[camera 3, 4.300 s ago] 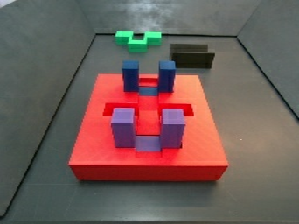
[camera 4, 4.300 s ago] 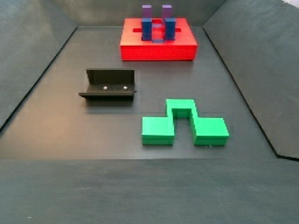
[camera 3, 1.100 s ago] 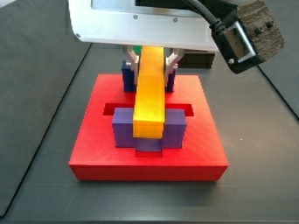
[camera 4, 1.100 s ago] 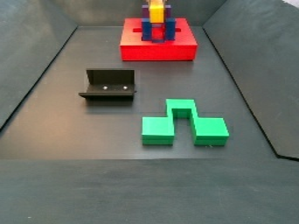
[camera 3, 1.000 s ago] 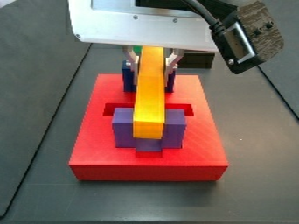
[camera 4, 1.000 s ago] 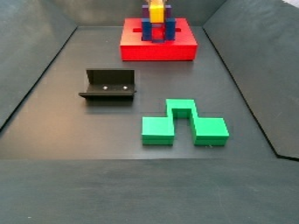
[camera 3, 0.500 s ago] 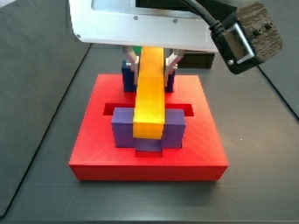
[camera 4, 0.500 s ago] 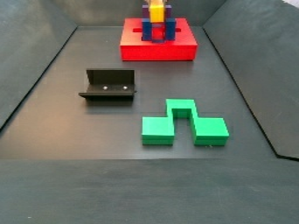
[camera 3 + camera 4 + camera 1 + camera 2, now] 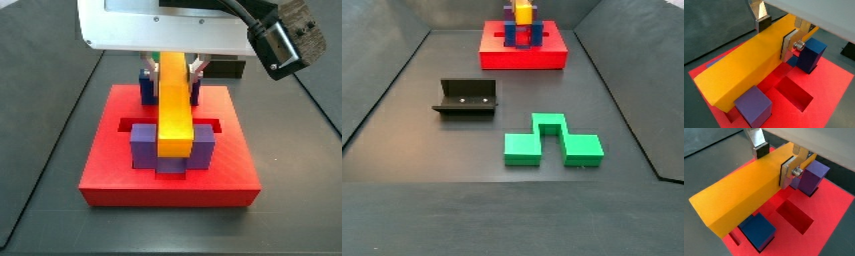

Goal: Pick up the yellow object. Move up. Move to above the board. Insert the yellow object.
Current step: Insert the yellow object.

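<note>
**Yellow bar gripped above the red board**

Working near to far from the board, in a side view the green notched block (image 9: 552, 141) is lying closest to the camera, well short of the board (image 9: 492, 58), and the fixture (image 9: 465, 98) is sitting between that block and the board, off to one side. The board itself is resting at the far end of the floor, with its posts standing up from its top face.

In another side view I am seeing the board (image 9: 120, 170) fill the middle of the frame. The purple posts (image 9: 143, 144) are standing at its near edge and the blue posts (image 9: 148, 84) at its far edge. The yellow object (image 9: 175, 102) is hanging lengthwise over the board's middle, its near end showing in front of the purple posts.

The gripper (image 9: 173, 66) is sitting over the middle of the board, under the wide white housing, and it is pinching the yellow object. In both wrist views the silver fingers (image 9: 790, 44) are pressing flat against the bar's long sides, one plate (image 9: 786, 171) on each face, with the yellow object (image 9: 741, 197) stretching away above the board's red surface (image 9: 817, 208) and its open slot (image 9: 795, 93). I cannot tell whether the bar is touching the posts
</note>
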You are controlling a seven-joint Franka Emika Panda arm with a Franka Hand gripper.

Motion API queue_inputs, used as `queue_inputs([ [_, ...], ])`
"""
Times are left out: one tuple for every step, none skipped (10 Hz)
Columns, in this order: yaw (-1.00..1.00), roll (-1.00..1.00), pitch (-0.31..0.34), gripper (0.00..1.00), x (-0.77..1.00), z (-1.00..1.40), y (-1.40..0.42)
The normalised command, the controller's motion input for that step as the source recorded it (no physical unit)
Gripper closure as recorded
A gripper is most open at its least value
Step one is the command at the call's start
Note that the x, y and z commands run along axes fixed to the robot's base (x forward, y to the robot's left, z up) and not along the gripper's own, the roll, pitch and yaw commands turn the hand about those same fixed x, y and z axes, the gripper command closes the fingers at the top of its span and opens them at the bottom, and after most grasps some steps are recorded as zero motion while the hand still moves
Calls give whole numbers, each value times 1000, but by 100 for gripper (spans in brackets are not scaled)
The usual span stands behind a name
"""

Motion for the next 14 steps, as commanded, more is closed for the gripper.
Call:
queue_inputs([
  [11,113,0,100,69,-243,-60],
  [0,61,0,100,111,-294,-103],
  [0,53,0,100,143,-214,-74],
  [0,47,6,100,157,-166,-83],
  [-26,46,9,100,134,-117,-97],
  [-43,23,7,100,154,-174,-46],
  [-71,131,0,100,54,-260,-97],
  [-60,0,4,100,69,-289,0],
  [-40,0,16,100,34,-220,0],
  [-26,-63,37,100,80,-151,0],
  [0,-160,54,100,120,-80,94],
  [-17,-233,59,100,71,-97,137],
  [-20,-277,44,100,34,-91,137],
  [-6,-319,4,100,0,-51,120],
])
